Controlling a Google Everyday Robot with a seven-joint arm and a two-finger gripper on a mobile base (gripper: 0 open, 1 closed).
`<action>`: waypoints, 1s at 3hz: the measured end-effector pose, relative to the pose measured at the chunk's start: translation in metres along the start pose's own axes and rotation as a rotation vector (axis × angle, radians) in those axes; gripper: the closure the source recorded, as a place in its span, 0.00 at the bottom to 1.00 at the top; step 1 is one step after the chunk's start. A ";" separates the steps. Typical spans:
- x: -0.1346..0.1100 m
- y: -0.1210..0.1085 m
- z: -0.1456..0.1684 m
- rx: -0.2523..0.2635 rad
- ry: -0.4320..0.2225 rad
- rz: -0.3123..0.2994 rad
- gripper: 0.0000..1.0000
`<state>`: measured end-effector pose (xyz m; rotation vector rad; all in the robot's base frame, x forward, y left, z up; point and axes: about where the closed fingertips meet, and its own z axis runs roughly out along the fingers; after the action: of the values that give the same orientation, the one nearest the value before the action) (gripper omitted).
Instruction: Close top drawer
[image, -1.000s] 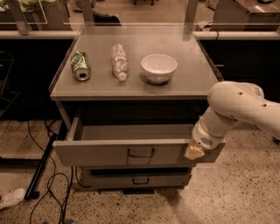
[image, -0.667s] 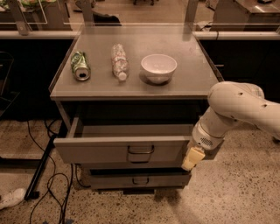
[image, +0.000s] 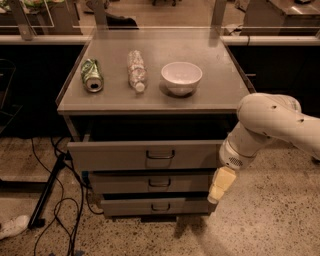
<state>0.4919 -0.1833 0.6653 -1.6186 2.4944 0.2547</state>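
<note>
Some gap behind top drawer front; gripper low at right end, released or clenched impossible to tell. Risk: off-centre push, slipping under, jamming crooked.

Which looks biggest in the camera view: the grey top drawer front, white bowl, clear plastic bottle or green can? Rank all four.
1. Wide grey top drawer front, clearly.
2. Round white bowl.
3. Clear plastic bottle: longer but slimmer, nearly tied with it.
4. Green can.
The pincer hangs below the drawer's right end.
</note>
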 end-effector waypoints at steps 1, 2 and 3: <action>0.000 0.000 0.000 0.000 0.000 0.000 0.26; 0.000 0.000 0.000 0.000 0.000 0.000 0.50; 0.000 0.000 0.000 -0.001 0.001 -0.002 0.81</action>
<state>0.4918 -0.1829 0.6649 -1.6213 2.4941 0.2546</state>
